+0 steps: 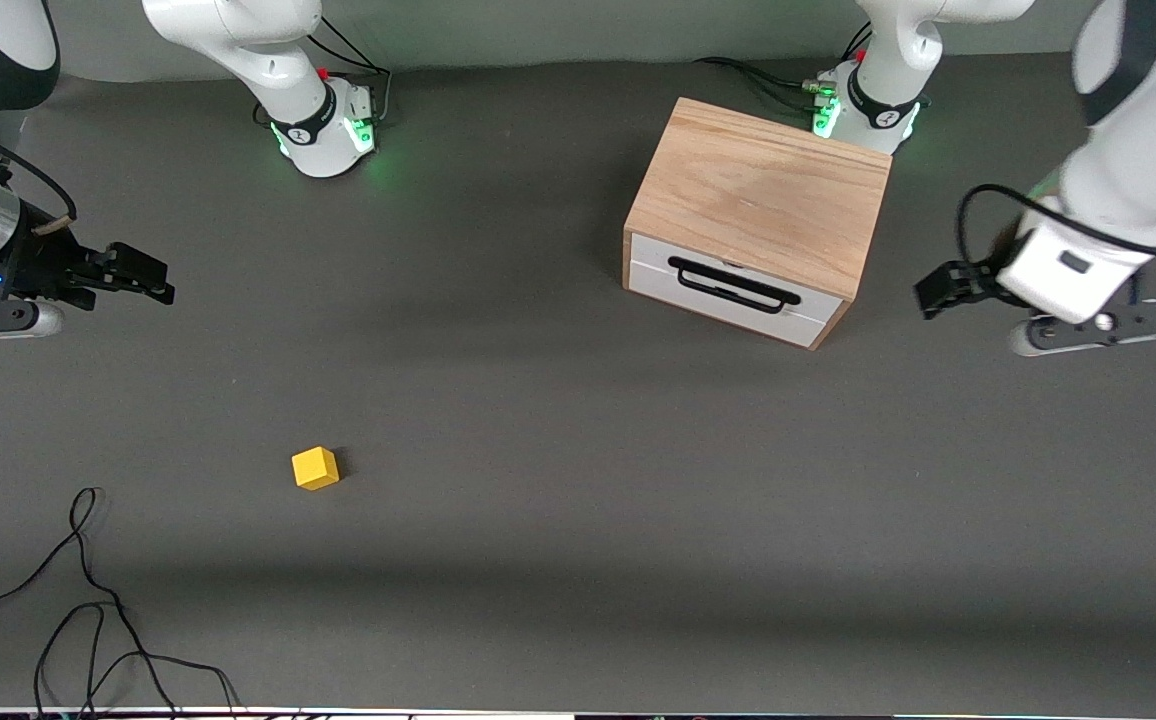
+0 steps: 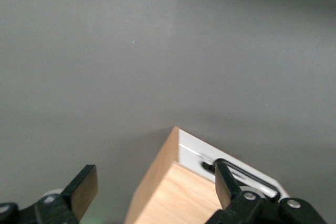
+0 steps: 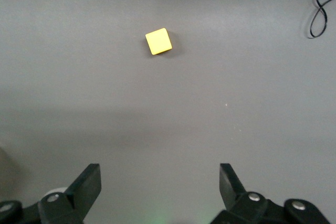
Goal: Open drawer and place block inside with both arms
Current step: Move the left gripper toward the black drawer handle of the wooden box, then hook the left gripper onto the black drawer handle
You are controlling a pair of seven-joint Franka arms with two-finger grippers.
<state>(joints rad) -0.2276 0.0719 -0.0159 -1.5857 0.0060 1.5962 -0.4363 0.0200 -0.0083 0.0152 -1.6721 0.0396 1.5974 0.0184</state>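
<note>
The oak box [image 1: 758, 205] is seen standing on the grey bench [image 1: 578, 420] toward the left arm's end, close to that arm's base. Its drawer [image 1: 728, 290] is observed fully shut, white front and black bar handle [image 1: 733, 285] facing the front camera.

The yellow block [image 1: 315, 468] is found on the bare bench, nearer the front camera than the box and toward the right arm's end, well apart from the box.

The left claw [image 1: 938, 288] is held spread wide over the bench just beside the box, empty. The right claw [image 1: 143, 275] is held wide and empty over the bench at the right arm's end.

A loose black cable [image 1: 88, 610] is noted nearer the front camera than the block.
</note>
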